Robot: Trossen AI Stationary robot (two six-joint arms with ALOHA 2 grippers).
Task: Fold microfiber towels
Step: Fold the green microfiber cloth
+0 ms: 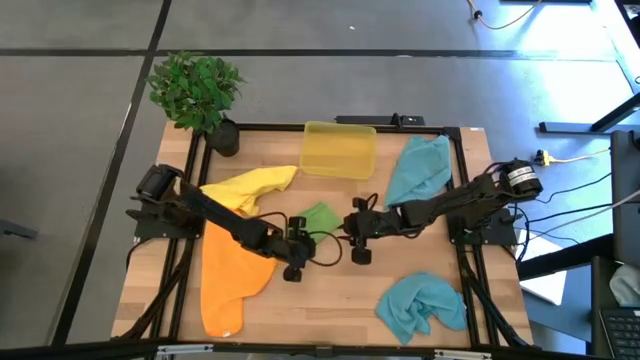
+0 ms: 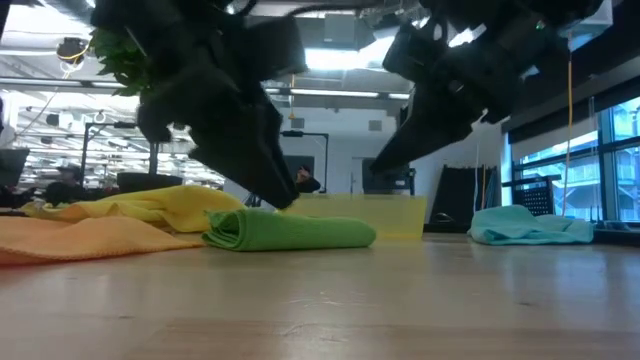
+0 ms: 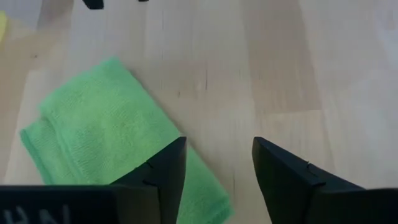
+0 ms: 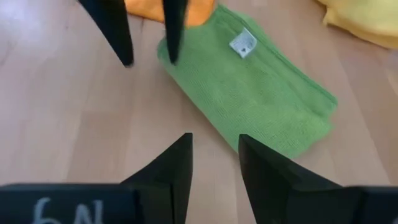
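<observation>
Lying folded mid-worktop: green towel (image 1: 319, 217). Hovering beside it, jaws released, empty: left gripper (image 1: 294, 248), right gripper (image 1: 357, 240). Awaiting folding: yellow, orange, two teal towels.

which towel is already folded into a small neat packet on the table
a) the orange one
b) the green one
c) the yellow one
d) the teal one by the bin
b: the green towel lies as a compact folded rectangle at the table's middle between the two grippers, its stacked layers plain in the low view, while the yellow towel, orange towel and the teal towel by the bin lie loose and rumpled.
</observation>
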